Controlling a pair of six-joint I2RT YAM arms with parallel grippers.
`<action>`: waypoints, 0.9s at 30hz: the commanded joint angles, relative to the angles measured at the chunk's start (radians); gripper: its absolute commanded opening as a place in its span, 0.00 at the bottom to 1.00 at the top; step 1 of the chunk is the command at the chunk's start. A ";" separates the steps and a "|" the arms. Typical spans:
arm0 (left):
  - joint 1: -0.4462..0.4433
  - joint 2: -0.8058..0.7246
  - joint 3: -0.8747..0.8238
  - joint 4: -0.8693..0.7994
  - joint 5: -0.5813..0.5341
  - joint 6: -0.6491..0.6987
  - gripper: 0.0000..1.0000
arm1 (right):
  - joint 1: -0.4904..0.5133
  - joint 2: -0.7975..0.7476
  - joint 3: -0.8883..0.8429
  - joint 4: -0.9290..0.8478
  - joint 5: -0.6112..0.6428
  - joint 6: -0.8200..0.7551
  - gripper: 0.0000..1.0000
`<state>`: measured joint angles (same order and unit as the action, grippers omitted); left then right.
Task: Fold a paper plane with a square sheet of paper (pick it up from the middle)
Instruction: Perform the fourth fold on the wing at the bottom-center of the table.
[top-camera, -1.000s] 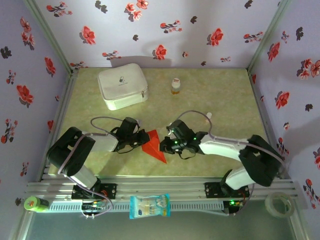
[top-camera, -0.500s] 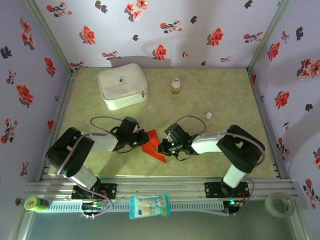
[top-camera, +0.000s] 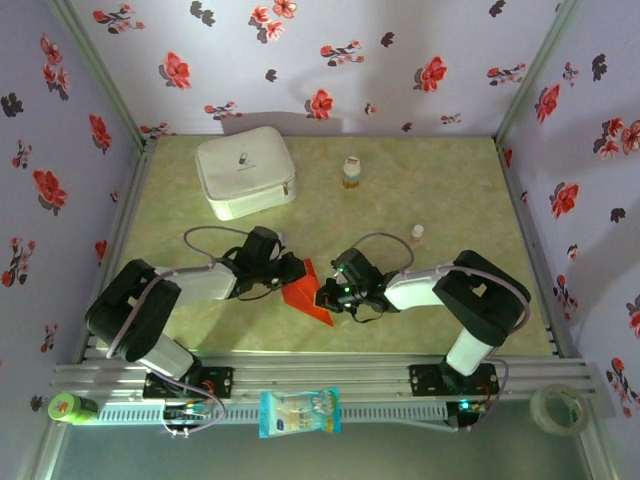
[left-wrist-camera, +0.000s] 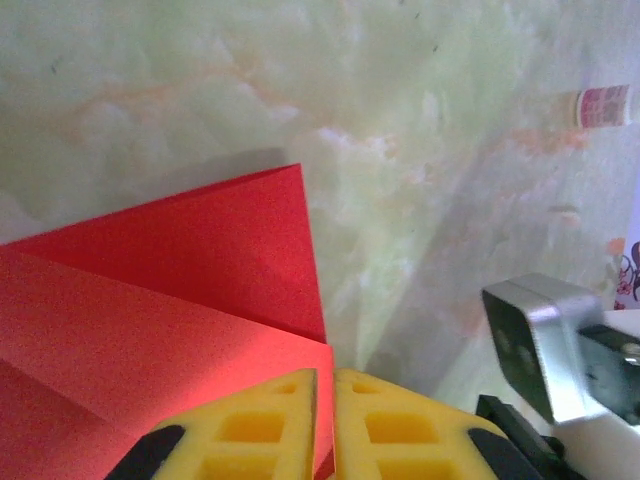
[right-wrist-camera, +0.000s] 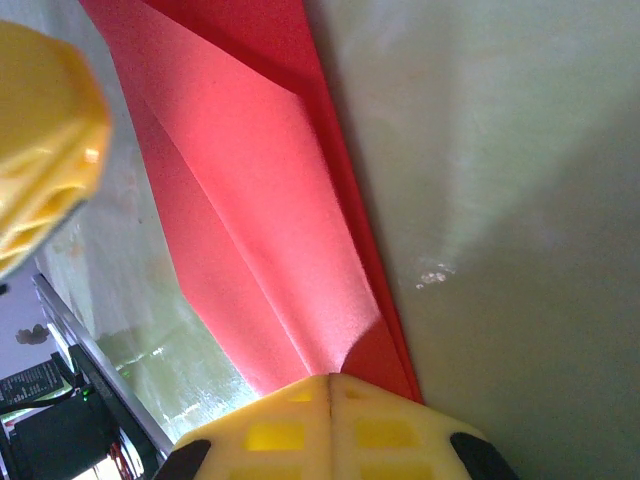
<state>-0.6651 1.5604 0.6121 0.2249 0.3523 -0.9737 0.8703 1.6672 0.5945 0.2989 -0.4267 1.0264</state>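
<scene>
Left pincer (top-camera: 293, 271) reaches in from the left low over the green marbled counter (top-camera: 450, 190), and in its wrist view (left-wrist-camera: 324, 375) its two yellow fingers stand almost together, with only a thin slit between them where the edge of the red paper (left-wrist-camera: 180, 290) shows, but it is lifting away and does not grip the sheet. From the other side comes the right pincer (top-camera: 322, 296). Its own camera (right-wrist-camera: 330, 378) shows its yellow fingers pressed fully together at the tip of the red paper (right-wrist-camera: 270, 200), which puckers up into them, so it has hold of the sheet. Between the two pincers, at the near middle of the counter, lies the red paper (top-camera: 307, 295), partly folded, with layered flaps and diagonal creases, one pointed corner aimed toward the near edge. A white zip case (top-camera: 245, 172) sits well apart at the far left of the counter, a small bottle (top-camera: 350, 172) stands to its right, and a tiny vial (top-camera: 417, 233) stands farther right. On the near rail lies a blue-and-white snack packet (top-camera: 299, 412), with a roll of tape (top-camera: 558, 408) off at the right end.
</scene>
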 joint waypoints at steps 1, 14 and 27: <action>0.002 0.051 -0.021 0.045 0.007 -0.012 0.11 | 0.002 0.042 -0.042 -0.126 0.034 0.008 0.01; 0.215 0.104 0.021 -0.092 0.008 0.200 0.11 | 0.002 0.049 -0.079 -0.104 0.033 0.004 0.00; 0.109 -0.161 0.112 -0.295 -0.076 0.145 0.14 | 0.002 0.043 -0.036 -0.079 0.031 0.017 0.03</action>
<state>-0.5228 1.4372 0.7136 -0.0170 0.3271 -0.8047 0.8703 1.6672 0.5686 0.3576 -0.4271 1.0336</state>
